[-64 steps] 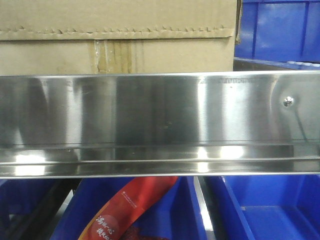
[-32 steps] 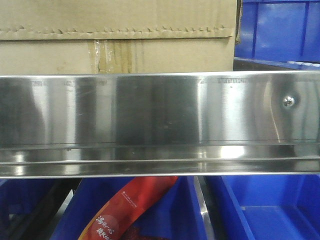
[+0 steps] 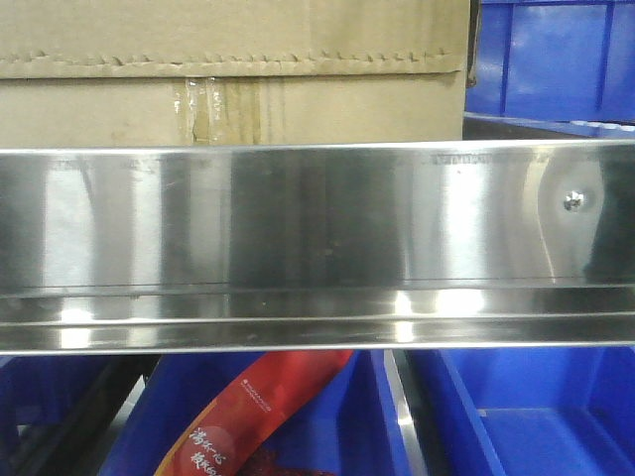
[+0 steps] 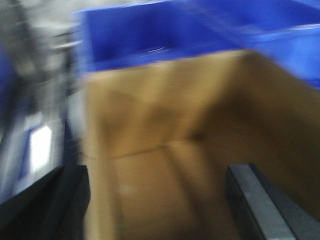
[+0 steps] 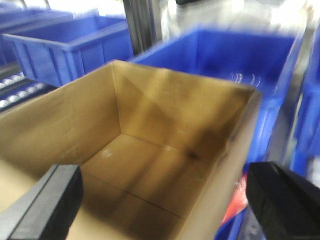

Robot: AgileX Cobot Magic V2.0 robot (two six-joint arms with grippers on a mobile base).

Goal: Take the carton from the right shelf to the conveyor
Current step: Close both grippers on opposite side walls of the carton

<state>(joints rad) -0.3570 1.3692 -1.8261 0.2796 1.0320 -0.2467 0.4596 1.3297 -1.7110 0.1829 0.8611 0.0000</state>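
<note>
The left tool (image 4: 155,205) and the right tool (image 5: 165,200) both hang with fingers spread wide, pinching nothing. Directly beneath them is the open carton (image 5: 175,115), its bare floor showing between each pair of fingers, though the left view is blurred. To grasp well, I judge each tool should straddle an opposite wall, one finger inside and one outside. Both should close together, then lift level over the stainless front rail (image 3: 317,228) of the right shelf (image 3: 298,332). The carton's mouth faces up toward the tools, and its long axis seems to run along the rail. Beyond it sit blue bins (image 5: 240,60).
</note>
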